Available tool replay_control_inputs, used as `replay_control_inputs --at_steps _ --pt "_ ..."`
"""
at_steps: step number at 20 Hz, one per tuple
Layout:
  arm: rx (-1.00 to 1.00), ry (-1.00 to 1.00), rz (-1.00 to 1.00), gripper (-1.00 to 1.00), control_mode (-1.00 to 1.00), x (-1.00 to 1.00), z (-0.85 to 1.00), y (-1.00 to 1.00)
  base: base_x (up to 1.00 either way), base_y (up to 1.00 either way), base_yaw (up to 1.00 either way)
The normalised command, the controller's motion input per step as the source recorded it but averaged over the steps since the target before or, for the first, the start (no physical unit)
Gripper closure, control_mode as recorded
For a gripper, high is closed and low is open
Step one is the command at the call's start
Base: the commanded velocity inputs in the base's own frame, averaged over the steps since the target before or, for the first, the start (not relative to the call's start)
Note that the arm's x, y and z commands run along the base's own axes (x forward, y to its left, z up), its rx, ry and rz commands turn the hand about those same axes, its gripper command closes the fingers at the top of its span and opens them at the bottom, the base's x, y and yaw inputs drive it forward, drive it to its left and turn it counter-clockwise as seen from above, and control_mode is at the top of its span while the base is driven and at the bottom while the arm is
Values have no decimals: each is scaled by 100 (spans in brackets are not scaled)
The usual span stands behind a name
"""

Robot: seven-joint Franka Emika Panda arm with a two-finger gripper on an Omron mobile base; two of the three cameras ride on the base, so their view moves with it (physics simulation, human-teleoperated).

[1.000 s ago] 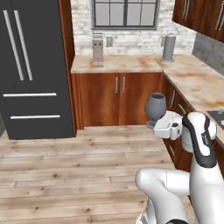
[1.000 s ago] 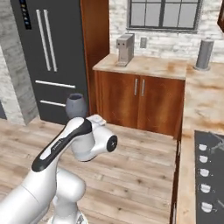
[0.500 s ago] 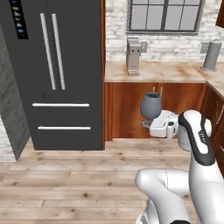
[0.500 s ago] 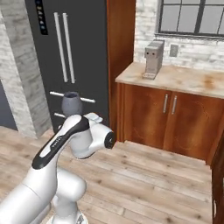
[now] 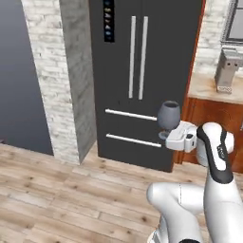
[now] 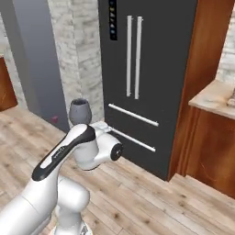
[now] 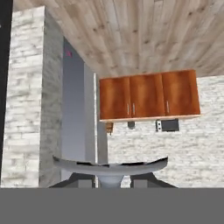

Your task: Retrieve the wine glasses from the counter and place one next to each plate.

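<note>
A smoky-grey wine glass (image 5: 168, 115) is seen carried upright in the claw (image 5: 166, 135), well above the plank floor (image 5: 61, 194). The bowl stands clear over the white hand; the stem is clamped between the claw's fingers, which are closed narrowly on it. In the right base view the same glass (image 6: 80, 111) is seen rising above the arm's wrist, with the claw (image 6: 92, 125) at its foot.

The black refrigerator (image 5: 142, 71) is taken as the landmark. The glass is held in front of its lower drawers, near the right-hand end of the two steel drawer bars, and apart from the door face. Two vertical steel door handles are noted above the glass, and a small control panel at the upper left of the fridge. To the left of the refrigerator a pale brick pillar (image 5: 57, 80) is seen, then a flat grey wall. To the right of the refrigerator a reddish-brown side panel is followed by the marbled surface (image 5: 213, 88), on which a steel coffee machine (image 5: 227, 71) stands against the brick wall.

In the hand view the underside of the glass (image 7: 109, 166) is seen as a wide grey curve just above the dark fingertips (image 7: 83, 180). Beyond it, a row of reddish-brown cabinets (image 7: 148, 94) on a brick wall is recorded.
</note>
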Motion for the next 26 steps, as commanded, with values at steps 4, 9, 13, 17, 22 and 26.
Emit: replay_control_inputs --at_steps 4,9,13,17,22,26 --pt "0 0 0 100 100 0 0 0 0 8 89" --pt "0 0 0 100 100 0 0 0 36 37 66" --pt "0 0 0 100 100 0 0 0 66 55 53" --pt "0 0 0 100 100 0 0 0 81 57 49" --pt "0 0 0 100 100 0 0 0 96 46 47" --pt "0 0 0 100 100 0 0 0 100 21 51"
